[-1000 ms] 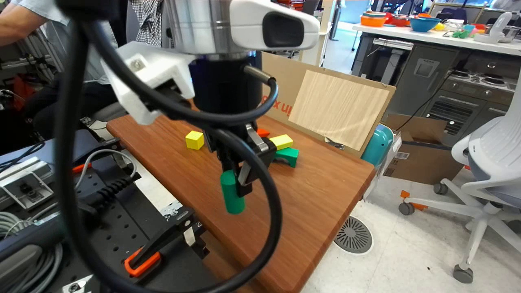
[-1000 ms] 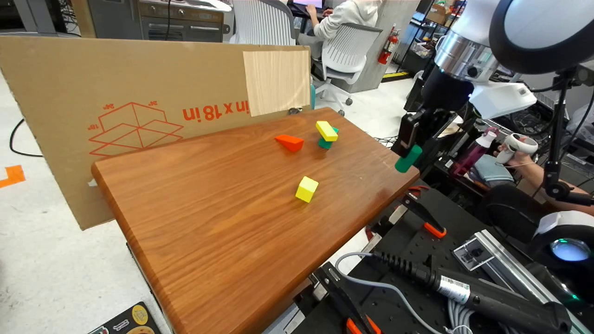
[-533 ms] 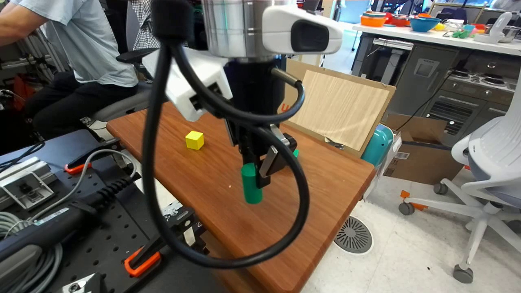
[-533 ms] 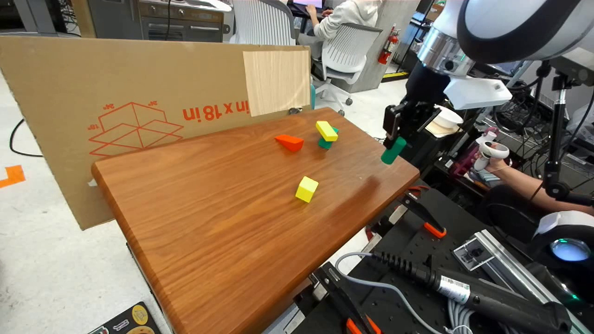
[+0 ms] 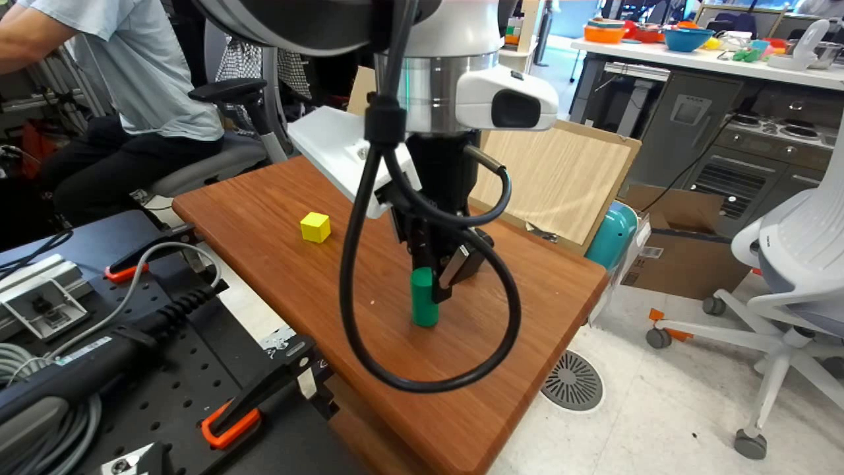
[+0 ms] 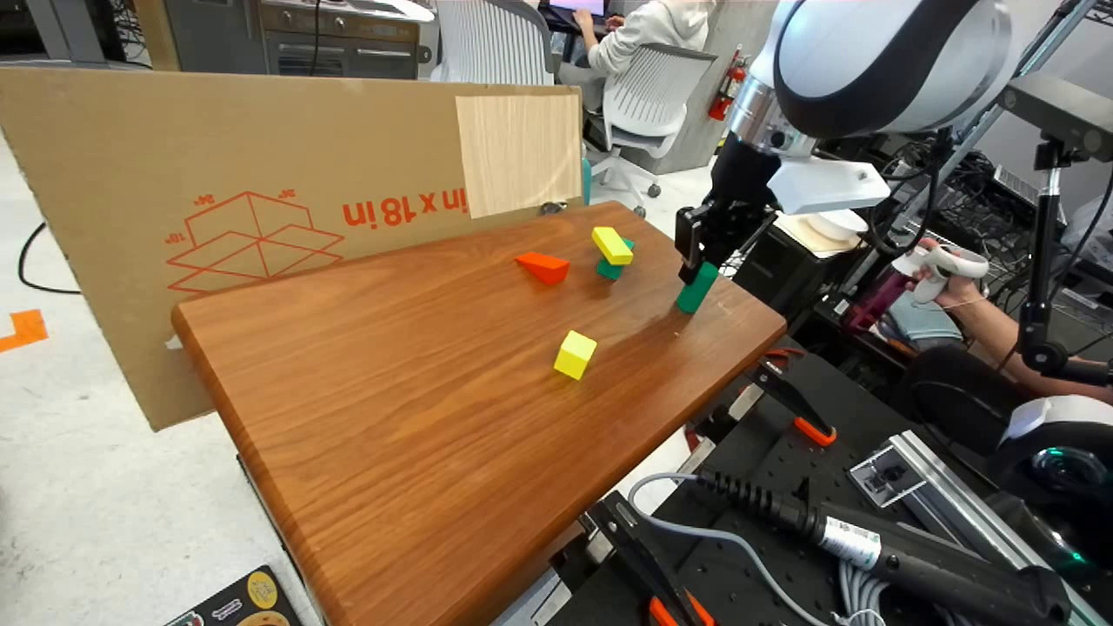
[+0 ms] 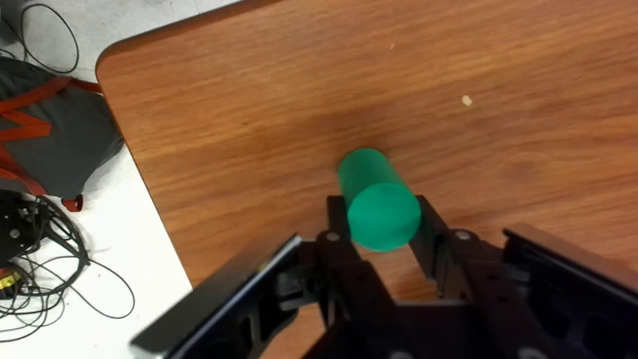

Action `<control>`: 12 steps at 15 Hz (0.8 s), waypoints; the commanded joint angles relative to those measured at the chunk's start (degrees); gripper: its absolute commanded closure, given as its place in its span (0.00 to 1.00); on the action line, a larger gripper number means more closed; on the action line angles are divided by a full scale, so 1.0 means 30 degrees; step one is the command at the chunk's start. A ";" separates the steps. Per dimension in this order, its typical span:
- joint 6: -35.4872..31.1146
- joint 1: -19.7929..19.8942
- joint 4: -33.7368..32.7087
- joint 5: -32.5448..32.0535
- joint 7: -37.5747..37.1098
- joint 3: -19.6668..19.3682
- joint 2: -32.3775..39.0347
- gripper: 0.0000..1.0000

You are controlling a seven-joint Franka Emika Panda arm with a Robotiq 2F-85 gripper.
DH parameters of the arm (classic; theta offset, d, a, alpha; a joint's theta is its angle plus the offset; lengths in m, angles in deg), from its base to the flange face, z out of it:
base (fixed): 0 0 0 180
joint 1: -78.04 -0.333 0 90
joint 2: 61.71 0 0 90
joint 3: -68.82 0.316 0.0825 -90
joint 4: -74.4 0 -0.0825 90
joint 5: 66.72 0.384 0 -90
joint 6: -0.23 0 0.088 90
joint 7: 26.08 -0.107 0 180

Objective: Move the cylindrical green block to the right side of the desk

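Observation:
The cylindrical green block shows in both exterior views [image 5: 423, 303] [image 6: 697, 289] and in the wrist view [image 7: 384, 217]. My gripper [image 7: 381, 204] is shut on its upper part, one finger on each side. The block is upright or slightly tilted, with its lower end close to the desk [image 6: 391, 365]. I cannot tell whether it touches the surface. The gripper also shows in both exterior views [image 5: 435, 284] [image 6: 696, 265]. In the wrist view the block is near a rounded corner of the desk [image 7: 224, 124].
A yellow cube [image 6: 575, 355] sits on the desk. A flat yellow block [image 6: 612, 246] lies on a green block [image 6: 609, 270], beside an orange wedge [image 6: 543, 268]. A cardboard sheet [image 6: 261, 165] stands along one long edge. Clamps [image 6: 796, 409] hold the opposite edge.
My gripper has carried the green block inward over the desk, away from the clamped edge, and lowered it toward the surface. The other blocks have not moved.

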 commanded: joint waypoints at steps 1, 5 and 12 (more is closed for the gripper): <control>0.0277 0.0706 -0.0229 0.0778 0.1190 0.0860 -0.0592 0.34; 0.0340 0.0428 0.1364 0.0335 0.2091 0.1015 -0.3453 0.04; 0.2579 -0.1101 0.3720 0.1074 0.4886 0.2554 -0.9766 0.00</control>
